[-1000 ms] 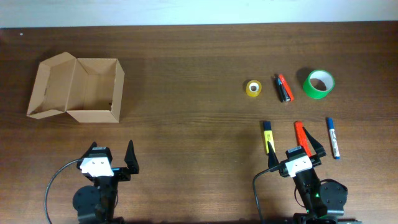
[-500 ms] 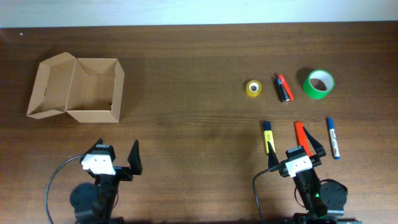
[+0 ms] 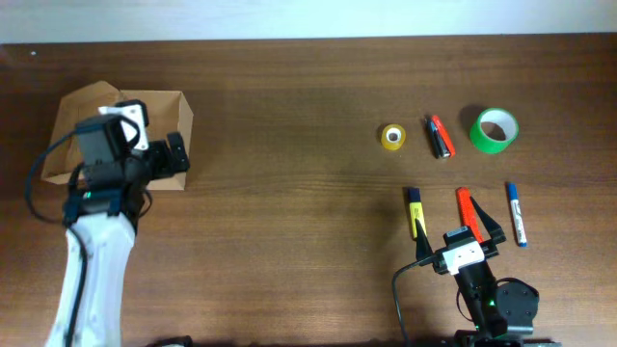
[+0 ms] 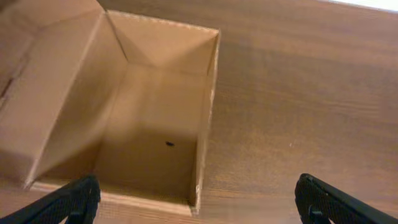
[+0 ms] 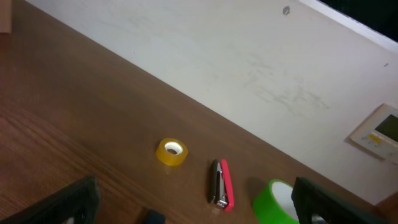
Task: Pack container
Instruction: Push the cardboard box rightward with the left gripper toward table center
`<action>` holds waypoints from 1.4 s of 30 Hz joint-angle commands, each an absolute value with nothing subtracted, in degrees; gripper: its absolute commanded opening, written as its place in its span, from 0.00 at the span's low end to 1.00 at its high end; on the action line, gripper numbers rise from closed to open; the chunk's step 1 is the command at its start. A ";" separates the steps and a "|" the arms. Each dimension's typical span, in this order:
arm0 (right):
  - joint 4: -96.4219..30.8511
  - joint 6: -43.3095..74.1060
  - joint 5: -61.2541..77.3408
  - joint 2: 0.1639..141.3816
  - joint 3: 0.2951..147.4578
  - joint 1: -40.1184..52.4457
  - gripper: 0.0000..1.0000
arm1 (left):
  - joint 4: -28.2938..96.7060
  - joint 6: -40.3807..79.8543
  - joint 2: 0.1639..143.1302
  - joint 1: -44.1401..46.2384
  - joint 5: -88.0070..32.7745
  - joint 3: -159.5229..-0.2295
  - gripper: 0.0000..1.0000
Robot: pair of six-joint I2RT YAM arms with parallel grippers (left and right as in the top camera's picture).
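Brown container (image 3: 166, 108), green tape roll (image 3: 494, 129), yellow tape roll (image 3: 392, 137) — wood-grain table (image 3: 289, 193).

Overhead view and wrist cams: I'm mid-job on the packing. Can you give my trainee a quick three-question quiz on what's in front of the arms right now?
1. True or false: the cardboard box stands with its lid flap open and nothing inside.
2. How many markers lie on the table by the right gripper?
3. Which gripper hangs over the box? A: left gripper. B: right gripper. C: neither.

Key: 1 true. 2 two. 3 A.
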State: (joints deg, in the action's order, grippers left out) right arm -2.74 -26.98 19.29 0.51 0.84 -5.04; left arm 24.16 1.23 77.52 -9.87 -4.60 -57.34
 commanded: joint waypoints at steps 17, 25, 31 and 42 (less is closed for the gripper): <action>-2.72 -26.76 18.79 0.14 0.30 -4.89 0.99 | 9.98 -6.96 99.53 -4.01 0.05 -58.02 0.16; -2.72 -26.76 18.79 0.14 0.30 -4.89 0.99 | 12.32 -13.87 92.01 -0.84 -0.21 -60.64 0.02; -2.74 -26.76 18.79 0.14 0.30 -4.89 0.99 | 17.72 -25.69 82.21 13.47 -3.22 -61.89 0.02; -2.74 -26.76 18.79 0.14 0.30 -4.89 0.99 | 36.86 -56.58 80.90 23.59 -15.55 -61.87 0.01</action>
State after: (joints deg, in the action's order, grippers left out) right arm -2.72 -27.00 19.29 0.58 0.84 -5.04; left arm 36.80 -52.42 81.52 23.51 -13.06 -61.28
